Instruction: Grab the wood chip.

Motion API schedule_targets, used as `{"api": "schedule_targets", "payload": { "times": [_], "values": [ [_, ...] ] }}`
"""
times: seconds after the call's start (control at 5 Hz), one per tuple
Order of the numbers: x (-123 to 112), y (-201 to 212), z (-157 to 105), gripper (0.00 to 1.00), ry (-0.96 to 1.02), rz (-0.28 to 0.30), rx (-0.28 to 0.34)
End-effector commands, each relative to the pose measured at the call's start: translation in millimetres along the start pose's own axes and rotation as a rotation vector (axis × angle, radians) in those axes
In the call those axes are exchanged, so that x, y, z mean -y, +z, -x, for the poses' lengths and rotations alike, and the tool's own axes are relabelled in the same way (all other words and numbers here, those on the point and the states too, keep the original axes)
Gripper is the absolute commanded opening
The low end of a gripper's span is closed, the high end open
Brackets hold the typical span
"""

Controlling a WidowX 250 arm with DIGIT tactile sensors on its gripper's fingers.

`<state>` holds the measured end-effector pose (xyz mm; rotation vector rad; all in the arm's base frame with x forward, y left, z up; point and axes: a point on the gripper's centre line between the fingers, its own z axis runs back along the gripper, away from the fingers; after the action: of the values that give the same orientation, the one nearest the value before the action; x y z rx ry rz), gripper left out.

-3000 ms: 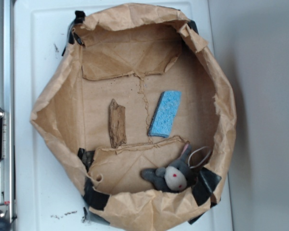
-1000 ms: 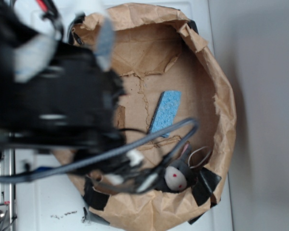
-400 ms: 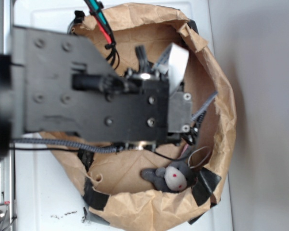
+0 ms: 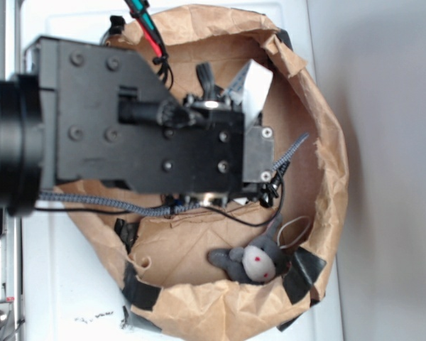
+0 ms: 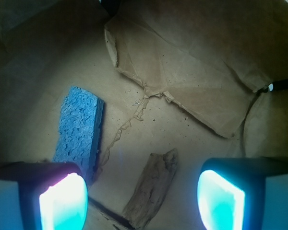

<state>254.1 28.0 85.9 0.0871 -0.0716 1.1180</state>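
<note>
Two fingertips framed the wrist view, set wide apart with nothing between them: your end effector (image 5: pixel 141 201) stood open above the wood chip (image 5: pixel 151 189), which lay flat on the paper floor, slanted, about midway between the pads in that view. A moment before, the arm (image 4: pixel 128 128) sat slightly further across the bag; it had since drawn back a little toward the left of the exterior view, and three seconds ago it was not over the bag at all. You could judge from this that the approach was nearly lined up and only the descent and closing remained. From outside, the arm hid the chip entirely. Mind the blue sponge (image 5: pixel 79 132), whose near end lay just beside the left-hand pad (image 5: pixel 62 201); a drop straight down might have clipped it. The torn paper flap (image 5: pixel 192 81) lay well apart on the far side. The paper bag's walls (image 4: pixel 326 142) stood clear of the wrist, and the stuffed toy (image 4: pixel 259 259) rested near the rim, out of the way.
</note>
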Motion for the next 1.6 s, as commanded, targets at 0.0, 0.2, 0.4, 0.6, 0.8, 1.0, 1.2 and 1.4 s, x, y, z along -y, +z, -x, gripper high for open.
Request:
{"api": "schedule_targets", "payload": {
  "times": [0.0,0.2,0.4,0.6,0.8,1.0,1.2,1.4],
  "values": [
    [-1.6,13.3,-18.0,1.0,0.024,0.046,0.029],
    [-7.4,-20.9,-8.7,1.0,0.01,0.041,0.025],
    [-13.0,-38.9,-1.7,1.0,-0.042,0.066,0.048],
    [-21.6,-44.5,-6.0,1.0,-0.065,0.123,0.041],
    [-16.8,-56.9,-8.5,1.0,-0.079,0.127,0.033],
    [-12.3,-74.1,-3.4,1.0,-0.075,0.114,0.074],
    [-14.5,-84.6,5.3,1.0,-0.087,0.101,0.104],
    [-14.9,-87.3,6.6,0.0,-0.062,0.102,0.118]
  ]
}}
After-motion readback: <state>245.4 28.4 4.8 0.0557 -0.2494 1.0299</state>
